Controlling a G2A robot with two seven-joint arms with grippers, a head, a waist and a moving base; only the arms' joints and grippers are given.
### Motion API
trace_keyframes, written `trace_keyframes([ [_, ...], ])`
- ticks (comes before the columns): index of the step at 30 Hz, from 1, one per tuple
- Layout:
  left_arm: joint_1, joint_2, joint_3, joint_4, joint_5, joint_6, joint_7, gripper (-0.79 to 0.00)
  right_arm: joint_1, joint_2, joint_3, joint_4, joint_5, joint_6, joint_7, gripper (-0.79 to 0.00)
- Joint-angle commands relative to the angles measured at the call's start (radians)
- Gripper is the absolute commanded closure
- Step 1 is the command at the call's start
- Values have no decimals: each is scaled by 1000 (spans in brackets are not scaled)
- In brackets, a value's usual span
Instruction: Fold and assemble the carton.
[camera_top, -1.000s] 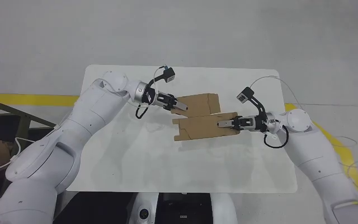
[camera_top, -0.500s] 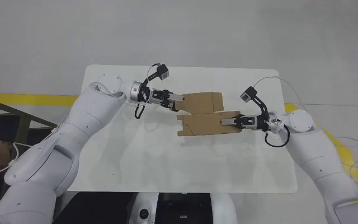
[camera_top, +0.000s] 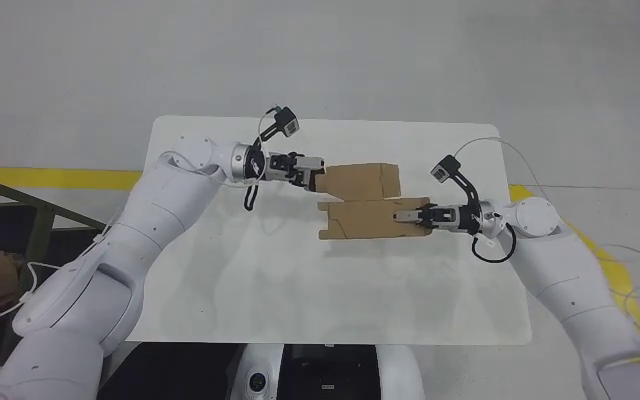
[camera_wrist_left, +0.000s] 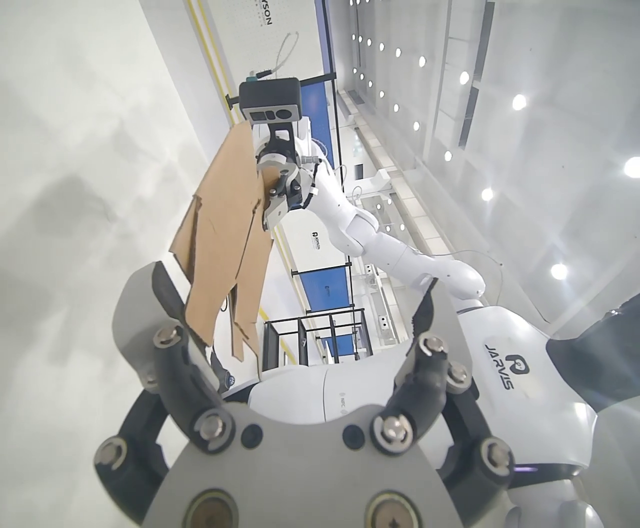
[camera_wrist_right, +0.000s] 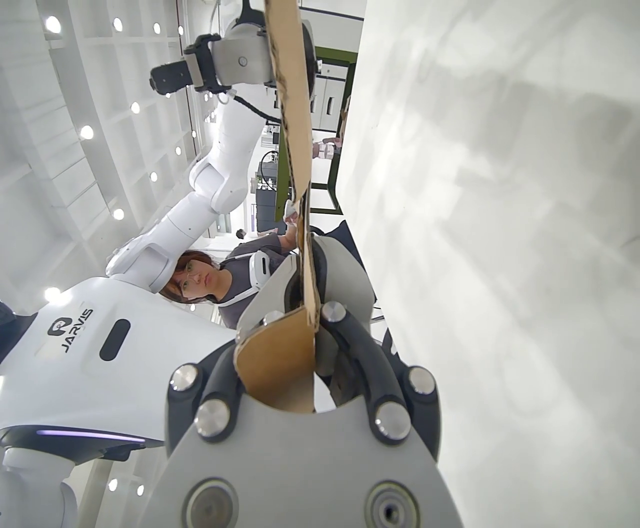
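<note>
Over table (camera_top: 250, 290), right end effector (camera_top: 405, 216) clamps apparently lifted carton (camera_top: 360, 218).

Flat brown carton blank (camera_top: 365, 218): corrugated cardboard, matt and slightly fibrous, with pressed score lines and raw cut edges. White rectangular desk (camera_top: 300, 290): smooth, hard top with a dull, low sheen. On the left gripper (camera_wrist_left: 295, 300) and right gripper (camera_wrist_right: 305, 280): satin-grey base plates that look like metal, bright polished screw heads, black matt plastic linkage bars, and pale grey satin-finished jaws lined with black matt pads.
</note>
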Motion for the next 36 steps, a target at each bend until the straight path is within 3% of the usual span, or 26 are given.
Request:
trace_keyframes([
  [1,4,1,-12,-10,2,5,-5,-785,1,0,-1,8,3,-4,-4,0],
  [14,29,-5,-70,-72,-2,19,-19,-785,10,-2,-16,21,5,-12,-12,0],
  [36,4,-69,-51,41,21,30,-30,-785,10,5,-18,-10,12,-14,-14,0],
])
